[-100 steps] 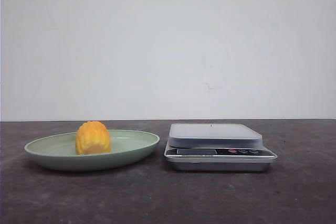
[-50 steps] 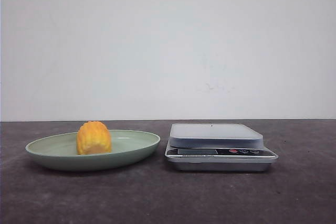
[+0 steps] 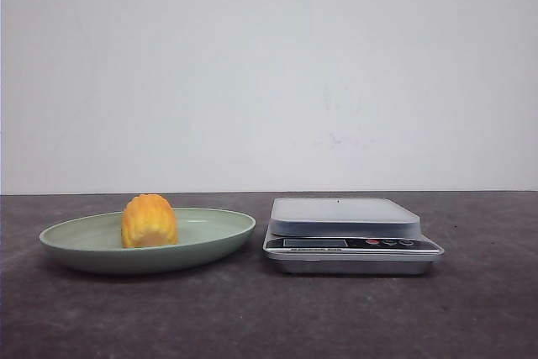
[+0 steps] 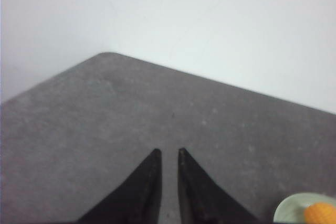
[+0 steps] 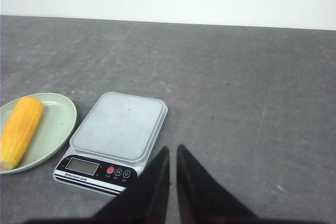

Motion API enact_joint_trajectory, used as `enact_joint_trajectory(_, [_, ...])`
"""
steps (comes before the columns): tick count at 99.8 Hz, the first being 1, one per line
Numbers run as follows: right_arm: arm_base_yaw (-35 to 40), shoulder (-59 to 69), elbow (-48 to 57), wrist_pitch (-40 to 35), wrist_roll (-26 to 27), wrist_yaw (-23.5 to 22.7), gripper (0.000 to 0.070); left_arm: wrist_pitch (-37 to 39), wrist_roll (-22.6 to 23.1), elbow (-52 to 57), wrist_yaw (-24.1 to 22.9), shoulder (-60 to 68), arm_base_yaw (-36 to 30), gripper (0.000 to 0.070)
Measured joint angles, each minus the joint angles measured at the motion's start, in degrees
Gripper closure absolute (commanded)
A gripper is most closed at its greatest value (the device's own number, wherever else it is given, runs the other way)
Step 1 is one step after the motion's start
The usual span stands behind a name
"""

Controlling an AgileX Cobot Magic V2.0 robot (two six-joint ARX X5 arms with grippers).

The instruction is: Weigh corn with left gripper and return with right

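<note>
Corn (image 3: 149, 220) lies on the green plate (image 3: 220, 240) at left, the scale (image 3: 349, 237) just right of it with a bare platform; this fits equally corn waiting to be weighed and corn already returned, so no next move can be named. Left gripper (image 4: 167, 155) hangs over bare table (image 4: 79, 129) left of the plate, right gripper (image 5: 172, 150) near the scale, both with jaws nearly pressed together, pinching nothing. The scale's display and label strip are too small to read.

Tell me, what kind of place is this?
Probably a lab test bench, not a kitchen: a bare dark table before a blank white wall, with just corn on a green plate beside a digital scale.
</note>
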Motion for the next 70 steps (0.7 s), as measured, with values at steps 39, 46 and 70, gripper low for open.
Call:
enact_joint_trajectory(39, [0.0, 0.0, 0.0, 0.0, 0.0, 0.0, 0.0683, 17.9, 0.2, -20.1, 8.4, -1.0, 3.2, 0.0672])
enact_joint_trajectory(46, [0.0, 0.0, 0.0, 0.0, 0.0, 0.0, 0.0683, 18.4, 0.2, -21.1, 8.6, -1.0, 3.3, 0.0672])
enact_joint_trajectory(70, [0.0, 0.0, 0.0, 0.0, 0.1, 0.0, 0.0684, 20.1, 0.1, -23.2, 9.0, -1.1, 3.3, 0.0672])
